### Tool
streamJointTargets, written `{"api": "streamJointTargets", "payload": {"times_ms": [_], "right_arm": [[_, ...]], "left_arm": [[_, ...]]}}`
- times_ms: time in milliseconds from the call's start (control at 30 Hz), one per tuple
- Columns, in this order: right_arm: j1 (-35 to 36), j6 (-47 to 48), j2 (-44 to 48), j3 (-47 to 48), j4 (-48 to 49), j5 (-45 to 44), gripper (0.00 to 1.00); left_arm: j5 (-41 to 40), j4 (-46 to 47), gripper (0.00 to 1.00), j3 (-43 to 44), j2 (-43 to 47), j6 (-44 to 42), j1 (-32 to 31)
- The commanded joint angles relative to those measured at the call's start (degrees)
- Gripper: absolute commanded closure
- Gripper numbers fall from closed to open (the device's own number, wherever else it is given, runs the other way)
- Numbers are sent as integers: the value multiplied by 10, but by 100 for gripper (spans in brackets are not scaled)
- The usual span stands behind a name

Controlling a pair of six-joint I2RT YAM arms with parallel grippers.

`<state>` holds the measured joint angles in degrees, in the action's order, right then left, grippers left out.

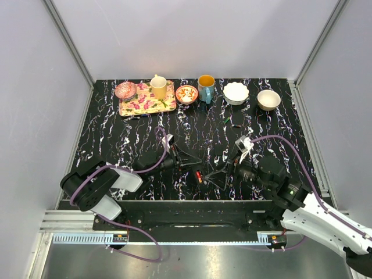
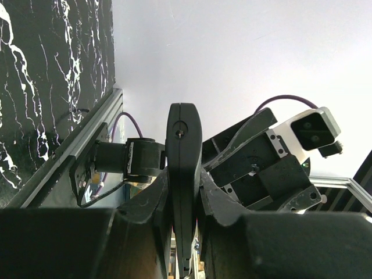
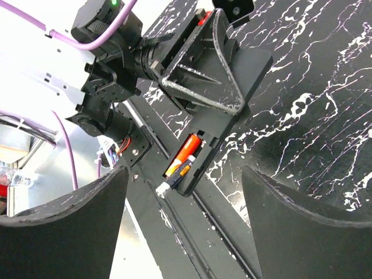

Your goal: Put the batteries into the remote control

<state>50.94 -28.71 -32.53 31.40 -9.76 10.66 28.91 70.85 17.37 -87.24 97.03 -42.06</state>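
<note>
The remote control [image 3: 249,70] is a flat black bar held above the table near its front edge, with the battery bay open. My left gripper [image 1: 193,164] is shut on its middle; in the left wrist view the remote [image 2: 183,145] stands edge-on between the fingers [image 2: 145,203]. An orange battery [image 3: 183,153] lies in the bay. A dark battery [image 3: 177,176] lies askew beside it, its white end sticking out past the bay's end. My right gripper [image 3: 186,232] is open and empty, just short of that end. It also shows in the top view [image 1: 217,176].
At the back stand a flowered tray [image 1: 165,104] with a pink bowl [image 1: 125,90] and a yellow cup [image 1: 158,86], a patterned bowl [image 1: 186,94], a blue mug [image 1: 206,87] and two white bowls [image 1: 236,93]. Small loose items [image 1: 231,122] lie mid-table. A black rail [image 1: 186,209] runs along the front edge.
</note>
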Motion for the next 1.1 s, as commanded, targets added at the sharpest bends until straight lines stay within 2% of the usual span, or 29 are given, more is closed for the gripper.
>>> {"api": "streamJointTargets", "payload": {"times_ms": [0,300,1067], "right_arm": [[-1,9,12,-16,2,28,17],[-2,9,10,-29,-1,47,23],[-2,7,-10,-13,2,46,23]], "left_arm": [[-1,157,100,20,22,8,1],[-1,150,100,21,44,-2,1],[0,112,100,25,73,-29,-7]]}}
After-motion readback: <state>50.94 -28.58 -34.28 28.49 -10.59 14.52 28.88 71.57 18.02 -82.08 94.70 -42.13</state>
